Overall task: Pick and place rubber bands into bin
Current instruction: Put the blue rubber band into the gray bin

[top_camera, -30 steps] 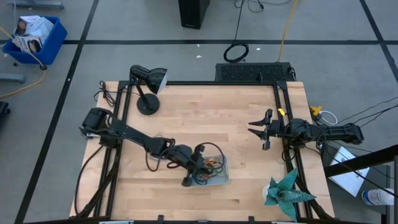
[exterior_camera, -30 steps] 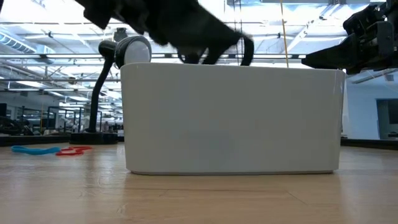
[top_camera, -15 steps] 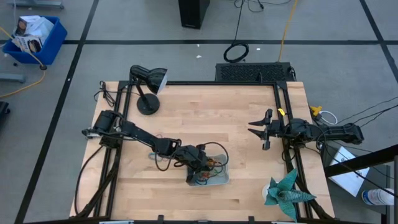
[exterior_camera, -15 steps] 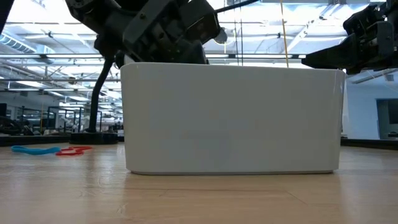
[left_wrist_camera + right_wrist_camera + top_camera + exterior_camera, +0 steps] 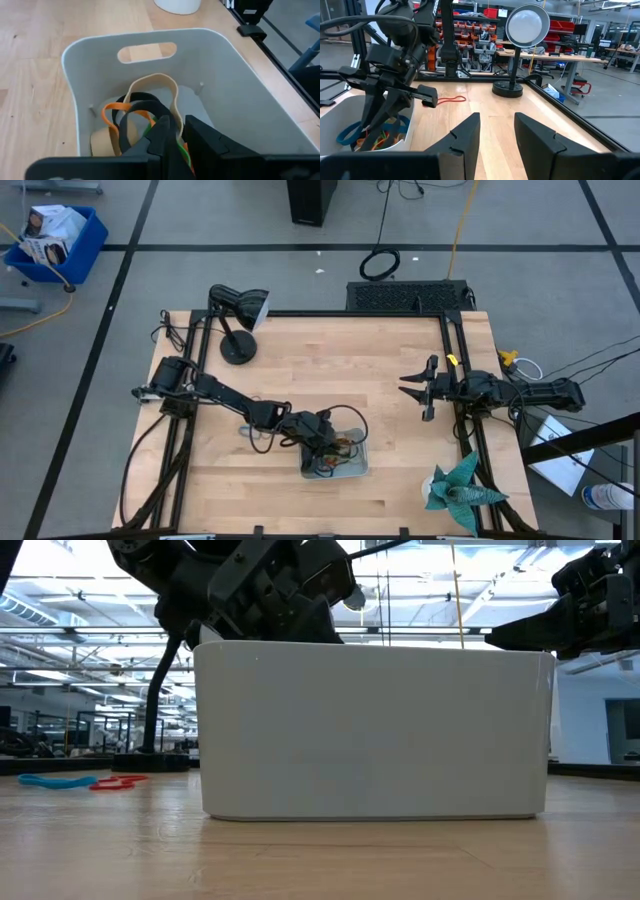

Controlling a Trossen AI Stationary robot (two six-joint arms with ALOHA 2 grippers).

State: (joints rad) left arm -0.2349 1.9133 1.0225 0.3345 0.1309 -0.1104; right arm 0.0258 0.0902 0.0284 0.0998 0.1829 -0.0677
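Observation:
The bin point(image 5: 358, 468) stands near the table's front, just right of middle. Its white wall point(image 5: 370, 730) fills the low view. Inside it lie several rubber bands: a tan one point(image 5: 155, 79), an orange one point(image 5: 111, 108), a black one point(image 5: 145, 106) and a green one point(image 5: 186, 151). My left gripper point(image 5: 181, 131) reaches down into the bin from the table's left, its fingers a narrow gap apart over the heap. A red band point(image 5: 452, 100) and a blue band point(image 5: 55, 780) lie loose on the wood. My right gripper point(image 5: 497, 131) waits open at the table's right side point(image 5: 420, 388). My left gripper's fingertips point(image 5: 165, 131) stand among the black and tan bands above the bin's bottom. The fingers hide the spot below them, so I cannot tell whether they touch a band.
A black desk lamp point(image 5: 235, 320) stands at the far left of the table. A teal folded object point(image 5: 460, 485) lies at the near right corner. Cables run along the left arm. A dark blue bin point(image 5: 55, 240) sits on the floor, far left.
My left gripper has come down into the bin, shifting a little toward the table's right edge. A black band that hung from it above the bin's rim has gone down below the rim. Over the last half second the arm has kept still.

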